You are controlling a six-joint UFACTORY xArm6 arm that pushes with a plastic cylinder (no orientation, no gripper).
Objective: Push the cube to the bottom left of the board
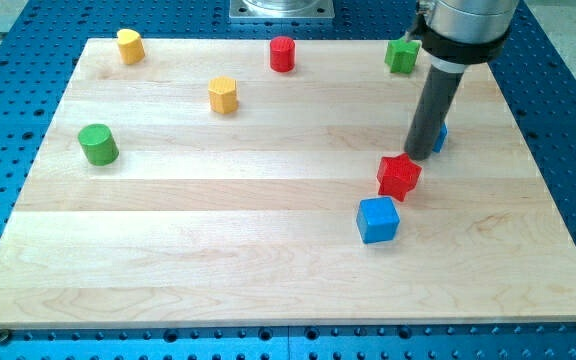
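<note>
The blue cube sits on the wooden board right of centre, towards the view's bottom. A red star-shaped block lies just above and right of it, nearly touching. My tip is at the lower end of the dark rod, just above and right of the red block and apart from the blue cube. A second blue block is mostly hidden behind the rod.
A green star-shaped block is at the top right. A red cylinder is at the top centre. A yellow block is at the top left, a yellow hexagonal block below it, and a green cylinder at the left.
</note>
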